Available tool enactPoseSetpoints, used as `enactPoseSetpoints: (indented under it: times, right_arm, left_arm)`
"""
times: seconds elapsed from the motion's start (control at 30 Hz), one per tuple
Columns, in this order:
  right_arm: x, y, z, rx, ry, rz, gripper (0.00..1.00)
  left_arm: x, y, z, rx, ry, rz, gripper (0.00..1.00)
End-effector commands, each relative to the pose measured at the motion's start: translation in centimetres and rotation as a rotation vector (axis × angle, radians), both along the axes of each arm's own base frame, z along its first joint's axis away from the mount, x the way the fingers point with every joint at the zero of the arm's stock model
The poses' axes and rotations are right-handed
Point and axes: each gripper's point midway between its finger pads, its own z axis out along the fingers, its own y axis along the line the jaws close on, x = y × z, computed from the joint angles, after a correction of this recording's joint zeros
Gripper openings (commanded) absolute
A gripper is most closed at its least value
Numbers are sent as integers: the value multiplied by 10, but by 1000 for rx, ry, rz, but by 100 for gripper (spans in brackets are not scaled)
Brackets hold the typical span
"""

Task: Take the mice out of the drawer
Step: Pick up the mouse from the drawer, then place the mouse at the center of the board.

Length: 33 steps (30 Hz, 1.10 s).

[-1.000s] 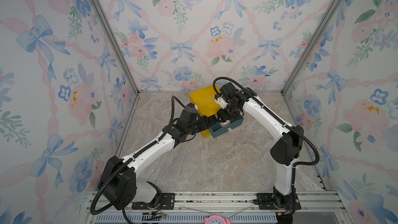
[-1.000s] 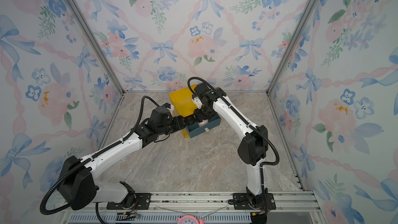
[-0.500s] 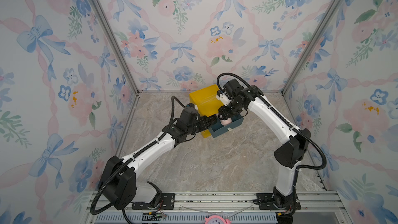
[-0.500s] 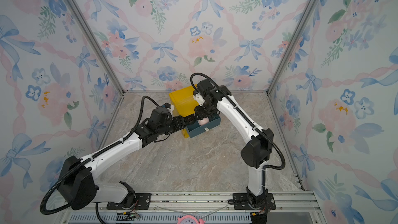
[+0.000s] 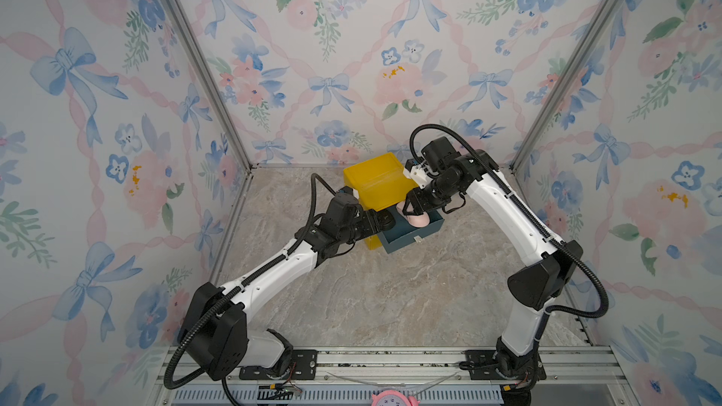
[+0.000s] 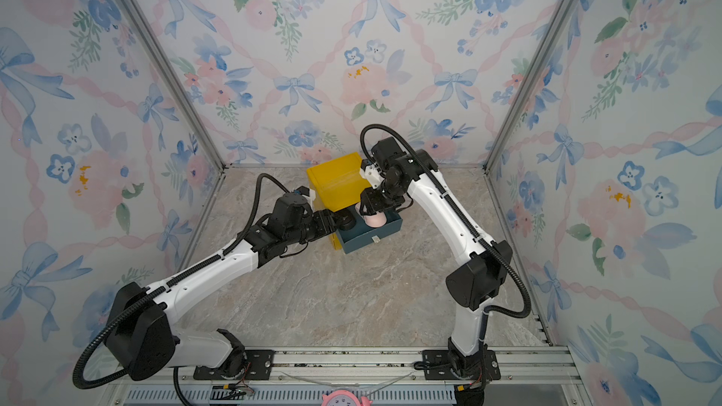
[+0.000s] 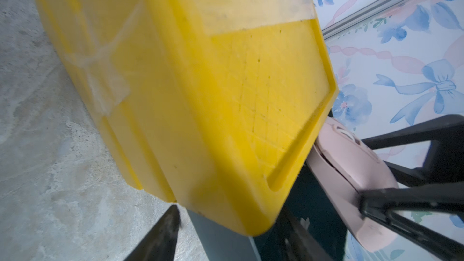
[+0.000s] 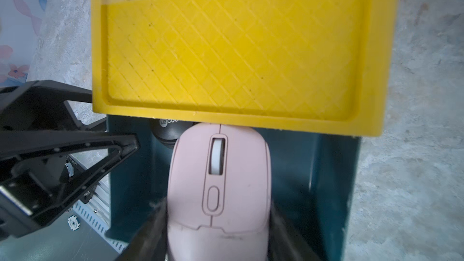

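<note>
**Drawer and mouse, seen from above.** In both top views the drawer [image 5: 402, 244] juts from the yellow cabinet [image 5: 375, 185] toward 5 o'clock. We find the pink mouse [image 5: 419, 221] inside it, long axis along the slide, nose toward 11 o'clock. The right gripper [image 8: 217, 222] is the nearer, and its jaws clasp the mouse's flanks across the short axis. The left gripper [image 7: 231, 222], at the mouse's 9 o'clock, stands spread astride the drawer's side wall. The right wrist view reveals a black mouse [image 8: 167, 131] tucked behind, half under the cabinet lip. We judge the lift must clear that lip.
</note>
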Motion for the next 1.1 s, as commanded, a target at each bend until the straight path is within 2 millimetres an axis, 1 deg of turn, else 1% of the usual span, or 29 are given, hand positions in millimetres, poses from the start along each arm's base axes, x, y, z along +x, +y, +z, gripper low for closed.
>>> enactPoseSetpoints:
  times: [0.0, 0.07, 0.13, 0.17, 0.27, 0.37, 0.43, 0.5, 0.53, 0.63, 0.7, 0.73, 0.8, 0.83, 0.93, 1.0, 1.07]
  right_arm:
    - [4, 3, 35, 97, -74, -8, 53]
    - [0, 9, 41, 134, -68, 11, 53]
    - [-2, 8, 46, 145, -74, 12, 53]
    - [-4, 7, 49, 151, -80, 11, 53]
    - [-5, -6, 52, 150, -87, -22, 52]
    - [-7, -29, 53, 156, -96, -95, 52]
    - [-11, -48, 58, 178, -120, -154, 52]
    - [-11, -74, 56, 174, -140, -248, 52]
    - [-11, -87, 51, 170, -135, -293, 52]
    - [-13, -134, 31, 142, -117, -453, 53]
    - [-16, -166, 13, 88, -116, -559, 53]
    - [-17, -179, 5, 68, -119, -606, 53]
    - [-20, -200, -24, 21, -96, -682, 53]
    - [-21, -207, -37, -7, -82, -708, 53]
    - [-22, -219, -76, -24, -35, -773, 53]
    - [-19, -226, -97, -47, -29, -815, 53]
    - [-18, -227, -115, -51, -9, -834, 53]
  left_arm:
    - [6, -4, 5, -16, 3, -6, 63]
    - [6, -4, 6, -20, 4, -6, 63]
    - [6, -4, 8, -24, 0, -2, 63]
    - [6, -4, 10, -26, -4, -3, 63]
    - [6, -3, 11, -24, -9, -3, 63]
    - [4, -4, 12, -32, -5, -9, 63]
    - [3, -4, 13, -33, -8, -15, 63]
    - [1, -3, 15, -35, -16, -22, 64]
    - [0, -3, 17, -37, -21, -23, 64]
    - [-4, -2, 22, -41, -36, -33, 66]
    - [-6, 1, 24, -39, -45, -34, 68]
    - [-8, 2, 24, -38, -48, -32, 68]
    - [-10, 6, 26, -37, -55, -23, 69]
    - [-11, 7, 26, -38, -58, -21, 69]
    - [-15, 7, 30, -45, -67, -35, 69]
    - [-18, 8, 33, -47, -77, -45, 69]
    - [-21, 10, 33, -36, -81, -52, 69]
